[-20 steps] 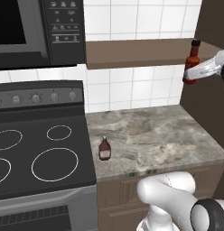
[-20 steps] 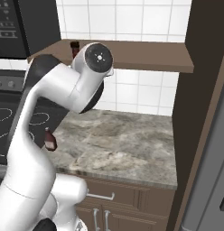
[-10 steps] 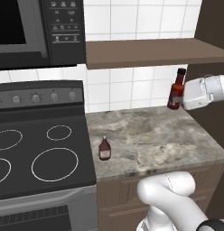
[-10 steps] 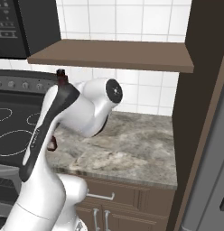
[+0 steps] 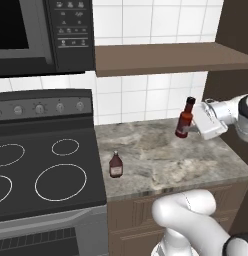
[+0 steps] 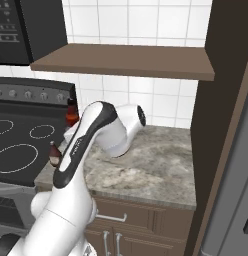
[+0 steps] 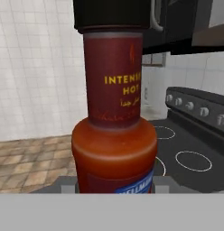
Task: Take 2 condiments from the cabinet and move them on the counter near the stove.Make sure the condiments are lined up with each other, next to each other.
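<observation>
Hand (image 5: 195,125) tips on either side of red-orange bottle (image 5: 185,118)

The red-orange bottle (image 7: 114,113) is between the hand's fingertips; its cap is cut off.

The left base view looks forward and down from behind, with the stove (image 5: 46,165) at left and the desk (image 5: 161,155) at centre. The right base view faces the same desk (image 6: 146,170) from the other side, stove (image 6: 21,135) at far left. The hand view sits close against the red-orange bottle (image 7: 114,126), stove (image 7: 190,149) at right.
</observation>
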